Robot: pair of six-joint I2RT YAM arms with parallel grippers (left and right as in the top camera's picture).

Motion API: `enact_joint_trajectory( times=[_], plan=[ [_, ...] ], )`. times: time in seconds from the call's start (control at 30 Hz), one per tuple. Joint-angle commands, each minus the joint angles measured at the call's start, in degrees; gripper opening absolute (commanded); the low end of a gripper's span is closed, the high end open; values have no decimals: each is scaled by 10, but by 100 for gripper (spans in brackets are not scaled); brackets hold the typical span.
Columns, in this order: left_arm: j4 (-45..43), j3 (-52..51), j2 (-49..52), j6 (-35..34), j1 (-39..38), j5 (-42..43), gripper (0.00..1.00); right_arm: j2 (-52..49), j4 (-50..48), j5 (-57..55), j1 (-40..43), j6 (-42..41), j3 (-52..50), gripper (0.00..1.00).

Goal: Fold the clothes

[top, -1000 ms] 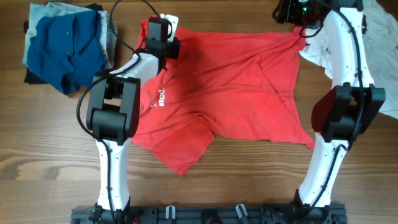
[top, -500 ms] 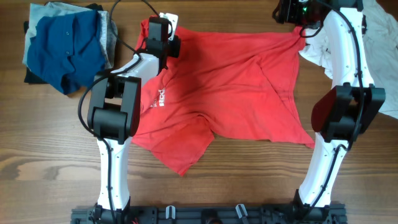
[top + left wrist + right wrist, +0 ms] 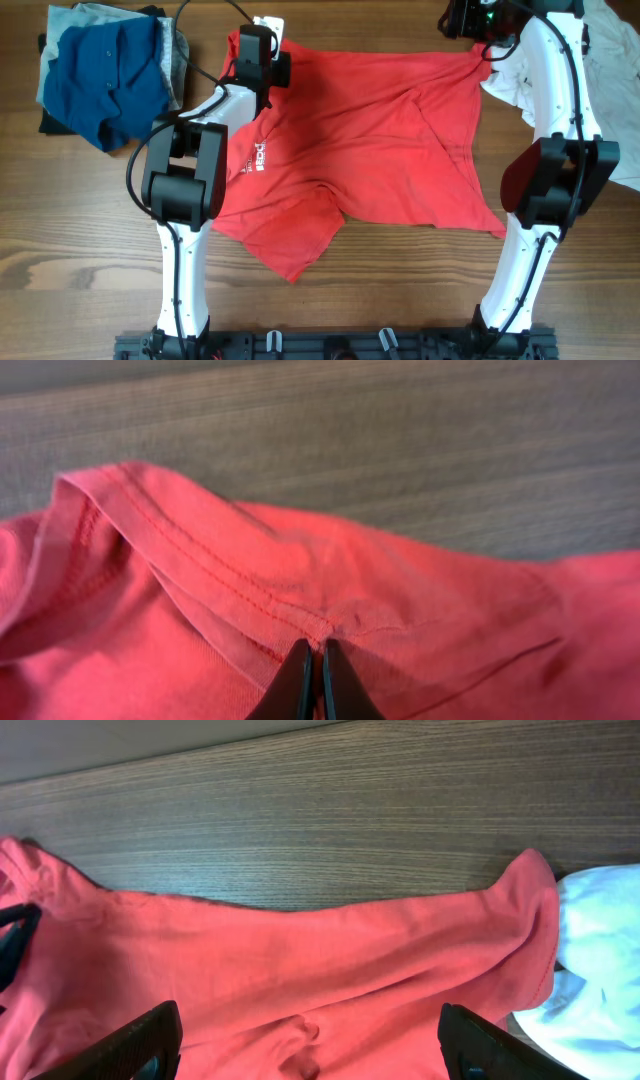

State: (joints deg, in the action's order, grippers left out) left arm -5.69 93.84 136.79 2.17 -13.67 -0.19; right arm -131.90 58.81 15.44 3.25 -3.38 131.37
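One red T-shirt [image 3: 370, 140] lies spread and rumpled on the table [image 3: 80, 230]. The left gripper [image 3: 312, 660] is pinched tight on the shirt's stitched hem at the far left corner. The right gripper [image 3: 315, 1030] hangs wide apart over the far right corner, just beside the white garment [image 3: 600, 950]. Advised: the right takes the red hem only, then both corners lift level.
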Motion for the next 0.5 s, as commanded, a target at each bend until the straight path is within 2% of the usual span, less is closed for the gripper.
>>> enact_joint_trajectory(
  times=[0.0,0.47],
  plan=[
    [-29,14,-44,-14,-17,-5,4,2,3,9,0,6,2,83],
    [-117,14,-47,-11,-31,-14,8,2,9,9,0,4,2,83]
  ],
)
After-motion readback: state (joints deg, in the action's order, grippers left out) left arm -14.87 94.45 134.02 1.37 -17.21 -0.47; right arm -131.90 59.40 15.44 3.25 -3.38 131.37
